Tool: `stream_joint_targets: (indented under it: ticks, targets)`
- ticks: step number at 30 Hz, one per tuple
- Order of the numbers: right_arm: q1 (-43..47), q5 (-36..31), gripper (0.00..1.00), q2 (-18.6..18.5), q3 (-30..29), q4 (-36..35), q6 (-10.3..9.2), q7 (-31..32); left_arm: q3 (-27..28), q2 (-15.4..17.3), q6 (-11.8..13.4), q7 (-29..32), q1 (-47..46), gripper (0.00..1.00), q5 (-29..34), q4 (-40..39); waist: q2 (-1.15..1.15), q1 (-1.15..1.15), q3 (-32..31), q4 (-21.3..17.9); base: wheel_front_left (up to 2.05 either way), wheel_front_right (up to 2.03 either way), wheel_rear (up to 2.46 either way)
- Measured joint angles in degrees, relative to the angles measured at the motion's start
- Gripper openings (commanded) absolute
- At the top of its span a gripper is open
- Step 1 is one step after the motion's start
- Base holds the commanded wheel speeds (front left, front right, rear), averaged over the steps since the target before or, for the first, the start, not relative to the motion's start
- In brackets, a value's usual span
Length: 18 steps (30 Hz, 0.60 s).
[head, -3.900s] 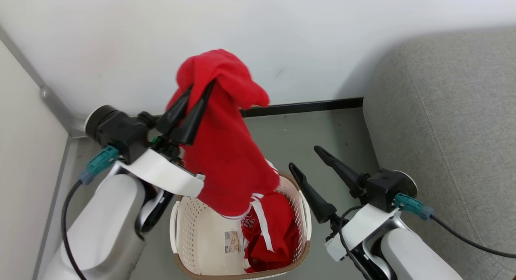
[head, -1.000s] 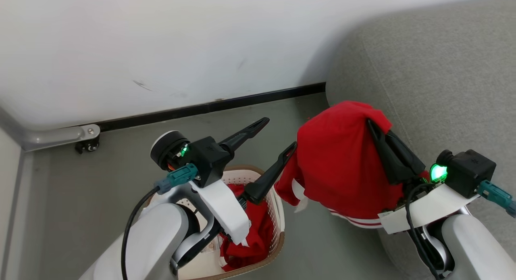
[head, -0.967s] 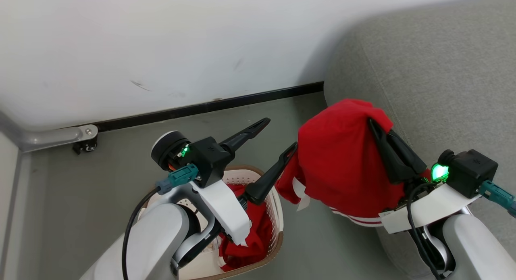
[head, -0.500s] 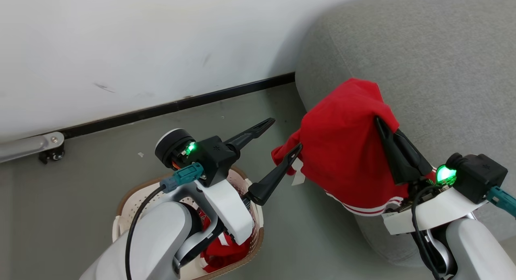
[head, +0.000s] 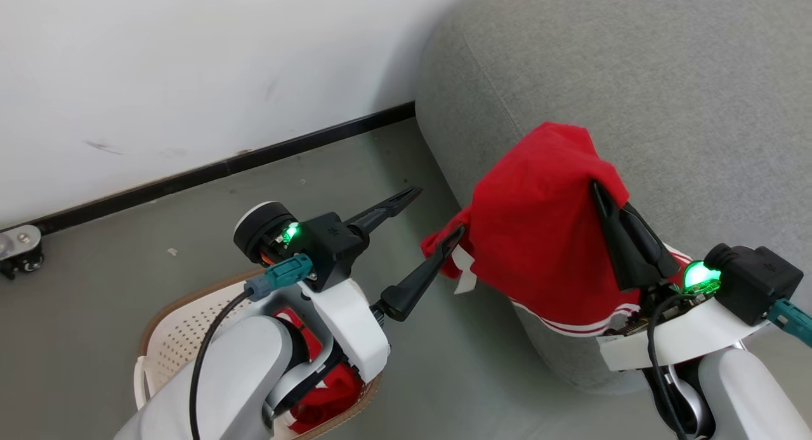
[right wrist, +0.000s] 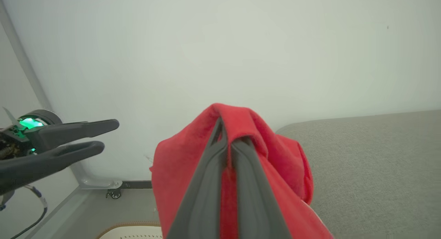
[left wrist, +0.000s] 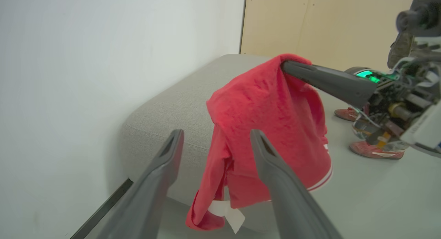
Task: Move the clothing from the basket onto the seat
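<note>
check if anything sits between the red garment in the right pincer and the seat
Nothing visible. The red garment hangs from the shut right pincer at the seat edge; its top beyond is bare. The open left pincer is off to the side.

The grey-green floor (head: 190,224) carried the cream basket (head: 181,335) (perforated sides, brown rim) at the lower left and the big grey seat (head: 634,66) at the right, bare floor between them; a small caster (head: 19,253) stood by the black skirting (head: 222,167), and two red shoes (left wrist: 375,151) beyond the seat
</note>
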Motion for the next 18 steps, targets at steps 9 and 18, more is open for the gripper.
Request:
stream_joint_targets:
  ticks: [9, 18]
  targets:
    - [-0.29, -2.85, 0.00, 0.52, -2.63, 1.76, 0.00, 0.00, 0.77, 0.96, 1.03, 0.63, -0.01, 1.00, 0.43, -0.81, 0.00, 0.00, 1.28, -2.63, 0.00, 0.00, 0.00]
    - [-4.95, -5.17, 0.00, 0.92, -9.53, 5.26, 0.00, 0.00, 1.24, 1.86, 2.56, 2.03, 0.02, 1.00, 1.04, -2.66, 0.00, 0.00, 3.50, -3.32, 0.00, 0.00, 0.00]
